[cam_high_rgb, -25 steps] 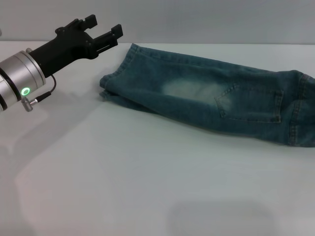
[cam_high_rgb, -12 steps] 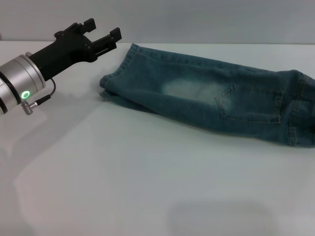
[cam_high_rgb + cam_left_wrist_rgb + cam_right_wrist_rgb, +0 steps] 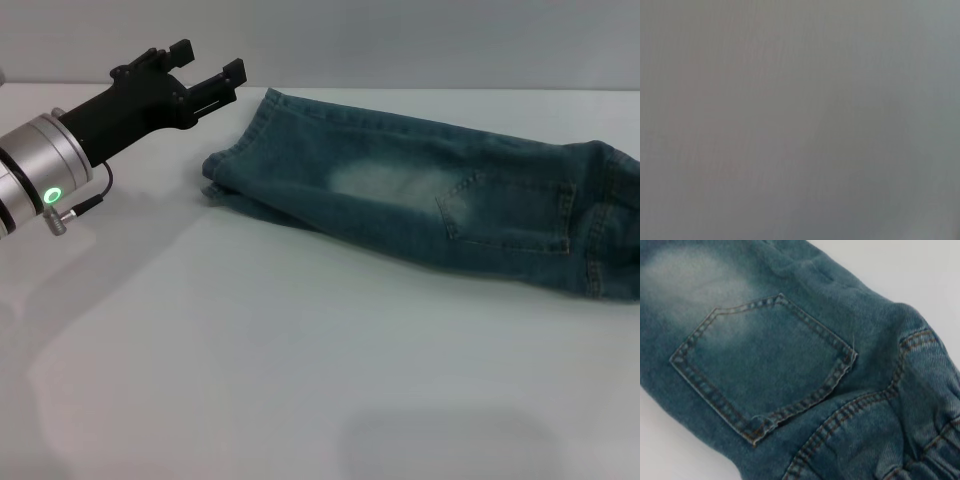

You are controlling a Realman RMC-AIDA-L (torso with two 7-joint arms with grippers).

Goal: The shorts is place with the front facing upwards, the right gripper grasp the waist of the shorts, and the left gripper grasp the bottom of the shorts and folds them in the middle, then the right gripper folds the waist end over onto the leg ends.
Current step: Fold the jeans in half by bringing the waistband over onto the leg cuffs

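Observation:
The blue-green denim shorts (image 3: 430, 200) lie on the white table (image 3: 300, 360), doubled lengthwise, with a pale faded patch (image 3: 385, 180) and a stitched pocket (image 3: 510, 210) on top. The leg ends (image 3: 232, 150) point left and the waist (image 3: 615, 215) reaches the right edge of the head view. My left gripper (image 3: 208, 60) hovers open just left of the leg hems, holding nothing and apart from the cloth. The right wrist view looks closely down on the pocket (image 3: 765, 365) and the gathered waist (image 3: 925, 440). The right gripper itself does not show. The left wrist view is a blank grey blur.
Bare white table surface stretches in front of the shorts and under the left arm (image 3: 40, 170). The table's far edge meets a grey wall (image 3: 400, 40) just behind the shorts.
The left gripper has drifted slightly left and down, a little away from the leg hems, still open. The shorts have moved only slightly, at the waist end.

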